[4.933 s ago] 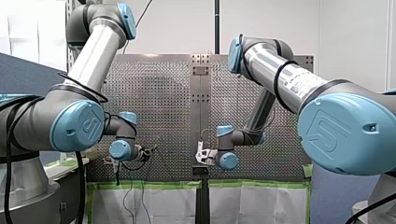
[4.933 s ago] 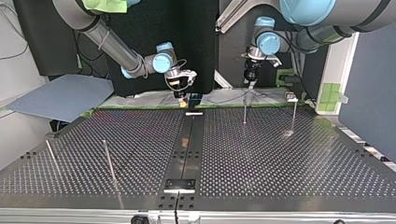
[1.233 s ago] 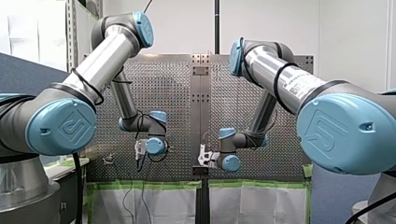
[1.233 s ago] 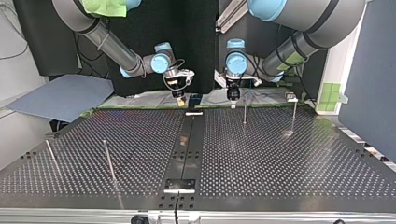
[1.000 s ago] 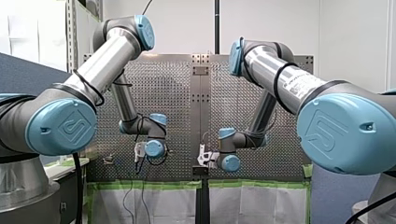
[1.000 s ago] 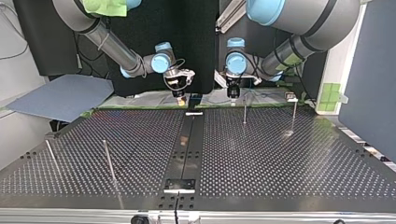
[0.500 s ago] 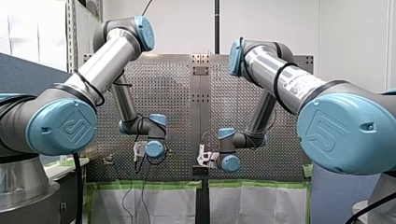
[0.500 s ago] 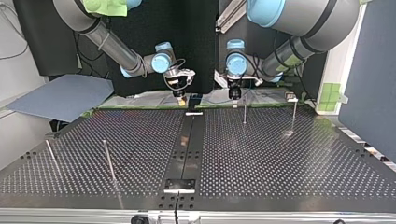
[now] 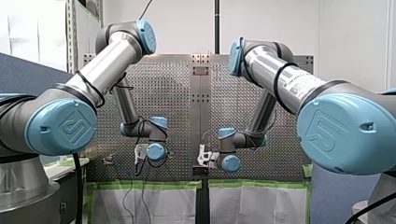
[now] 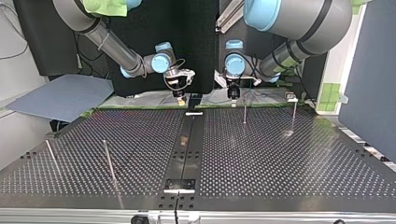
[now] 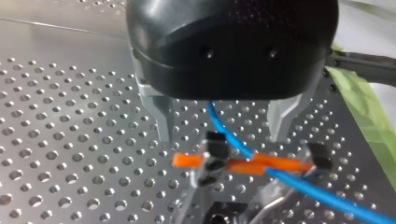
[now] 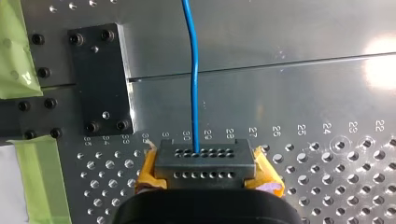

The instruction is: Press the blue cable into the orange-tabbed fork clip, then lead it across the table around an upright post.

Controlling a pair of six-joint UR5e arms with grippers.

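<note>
My left gripper stands over the clip, fingers apart astride the cable across its orange tabs. My right gripper is clamped on the dark block at the cable's end. A tug before pressing could lift it out. Only the top view shows the post, at five o'clock from the left gripper.
</note>
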